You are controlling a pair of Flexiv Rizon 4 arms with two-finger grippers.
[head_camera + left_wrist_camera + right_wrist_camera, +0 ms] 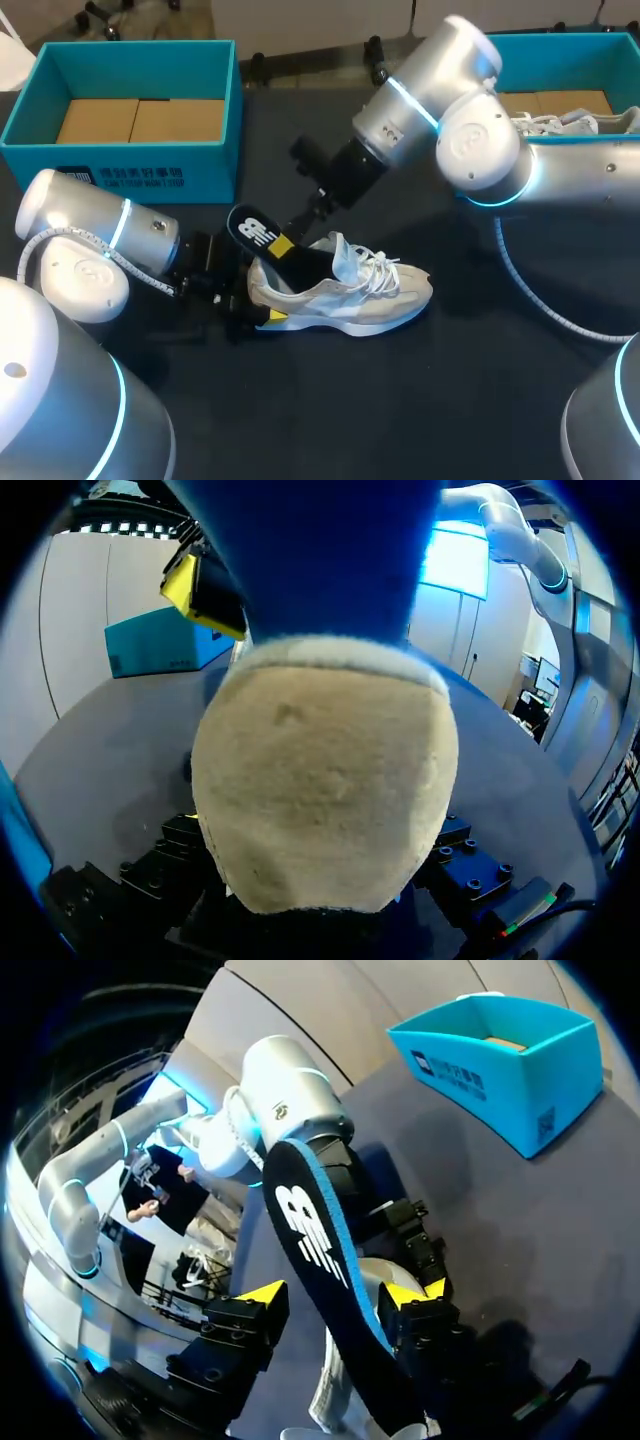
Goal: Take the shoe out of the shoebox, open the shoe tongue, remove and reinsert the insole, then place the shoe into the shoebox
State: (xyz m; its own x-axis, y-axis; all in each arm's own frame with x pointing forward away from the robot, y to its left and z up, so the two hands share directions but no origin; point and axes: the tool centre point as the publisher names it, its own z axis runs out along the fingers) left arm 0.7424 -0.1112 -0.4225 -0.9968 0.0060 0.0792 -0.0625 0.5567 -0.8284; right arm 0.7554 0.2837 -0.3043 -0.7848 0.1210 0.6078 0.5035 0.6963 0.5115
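Observation:
A cream and white shoe (350,295) stands upright on the dark table, toe to the right. My left gripper (252,300) is shut on its heel, which fills the left wrist view (325,790) and hides the fingertips. The dark insole (258,235) with a white logo sticks up out of the shoe's opening. In the right wrist view the insole (320,1260) stands between the fingers of my right gripper (336,1295). One fingertip (410,1295) is against it, the other is apart from it, so this gripper is open.
A teal shoebox (130,150) with a cardboard floor stands at the back left. A second teal box (560,45) at the back right holds another white shoe (560,122). Bare dark table lies in front of the shoe.

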